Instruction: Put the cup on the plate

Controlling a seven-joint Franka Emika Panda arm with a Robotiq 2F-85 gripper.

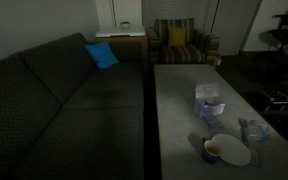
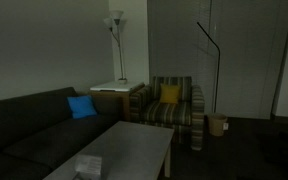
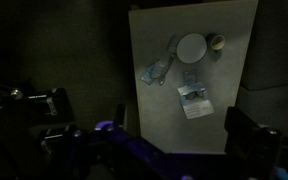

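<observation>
Ur gripper (image 3: 149,118) hangs high, jaws spread & empty, bc cup (image 3: 216,42) sits off plate (image 3: 189,48), at its 3 o'clock in wrist view.

Dim room: dark sofa (image 1: 59,100), blue cushion (image 1: 101,55), striped armchair (image 2: 189,110), floor lamp (image 2: 115,18), grey table (image 1: 176,120).

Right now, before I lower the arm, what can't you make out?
- Cup and plate: in an exterior view, too small and dim to tell whether they touch.
- White-and-blue container: in an exterior view, only a dim smudge at the bottom edge; cup and plate fall outside that frame.
- Bluish clear object: blurred in the wrist view; shape unclear.
- Pincer: wide apart, fingertips lost in darkness, wrist view.
</observation>
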